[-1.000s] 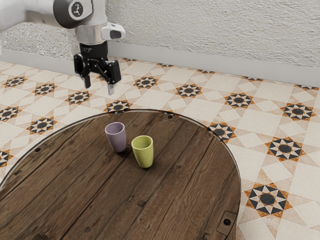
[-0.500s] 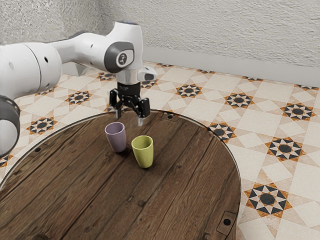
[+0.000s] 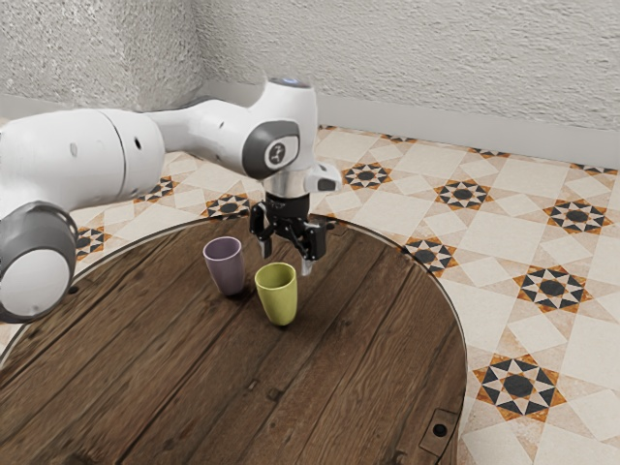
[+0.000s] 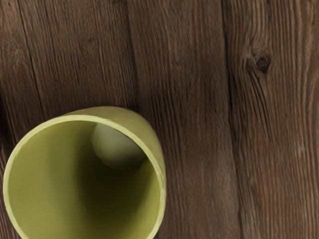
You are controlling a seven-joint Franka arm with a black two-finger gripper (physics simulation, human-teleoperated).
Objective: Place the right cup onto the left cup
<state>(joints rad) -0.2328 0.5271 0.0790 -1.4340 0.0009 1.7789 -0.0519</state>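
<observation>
My gripper (image 3: 286, 262) is open, its fingers spread above and just behind the yellow-green cup (image 3: 279, 300) in the exterior view, with nothing held. That cup stands upright, mouth up. Beside it, toward the exterior view's left, a purple cup (image 3: 227, 269) also stands upright, a small gap between their bases. In the wrist view the yellow-green cup (image 4: 156, 144) is seen from above, its round mouth and inner floor visible.
Both cups stand on a round, dark wooden table (image 3: 194, 387), near its far edge. Bare planks extend toward the exterior view's right and front. Patterned floor tiles (image 3: 518, 386) lie beyond the rim.
My arm has swung toward the exterior view's right and lowered, bringing the gripper from beyond the table to close over the yellow-green cup. Both cups have stayed in place.
</observation>
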